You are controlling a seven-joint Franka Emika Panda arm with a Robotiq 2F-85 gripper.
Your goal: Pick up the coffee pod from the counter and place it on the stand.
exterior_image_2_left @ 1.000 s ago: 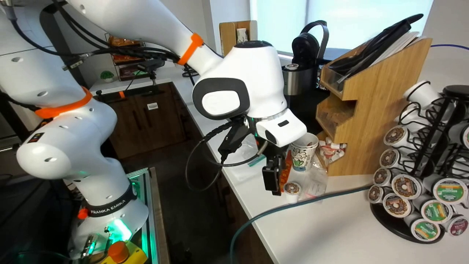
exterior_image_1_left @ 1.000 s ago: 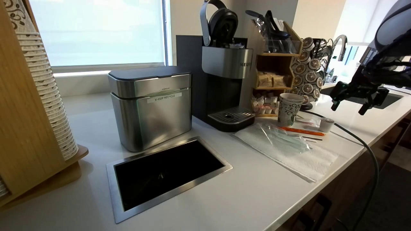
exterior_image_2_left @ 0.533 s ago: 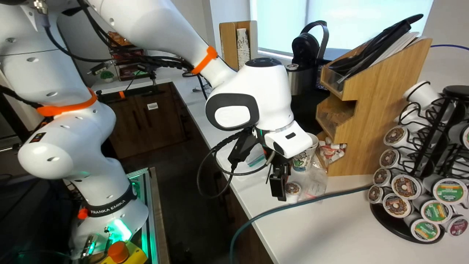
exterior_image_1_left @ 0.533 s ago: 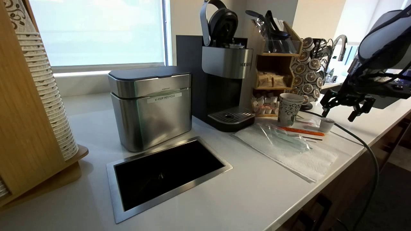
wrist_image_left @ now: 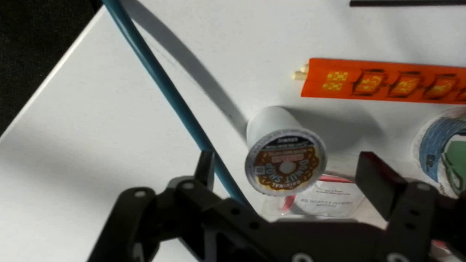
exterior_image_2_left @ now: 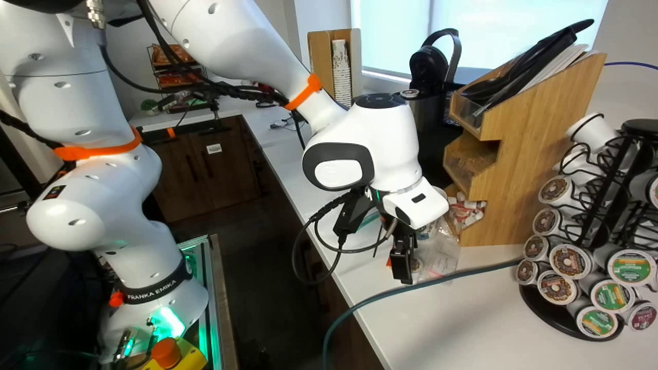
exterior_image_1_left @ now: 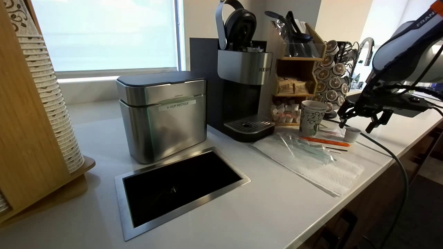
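The small white plastic coffee pod point(wrist_image_left: 285, 154), a tapered cup with a round brown-printed lid, stands upright on the smooth white desk point(exterior_image_1_left: 277, 193), its long axis vertical. The black two-fingered claw point(exterior_image_1_left: 355, 126) is spread wide and grips nothing. The coming move turns on the gap between its fingertips point(wrist_image_left: 205, 165): in the wrist view one sits at nine o'clock of the lid and one at three, with roughly even room on each side, so the pod seems well centred across the claw. There the pod's foot lies toward twelve o'clock from its lid, away from the claw's palm. In an exterior view the pod shows between six and seven o'clock from the claw, just below it; whether the fingertips reach past the lid's rim, I cannot tell. The next step probably calls for a short straight lowering, then closing on the cup's sides. The round teal rubbery cable point(wrist_image_left: 176, 99) runs past the pod at nine o'clock, under that fingertip in the wrist view, and could be pressed. The tall black wire stand point(exterior_image_2_left: 642, 127) rises well apart, near three o'clock from the claw in an exterior view.
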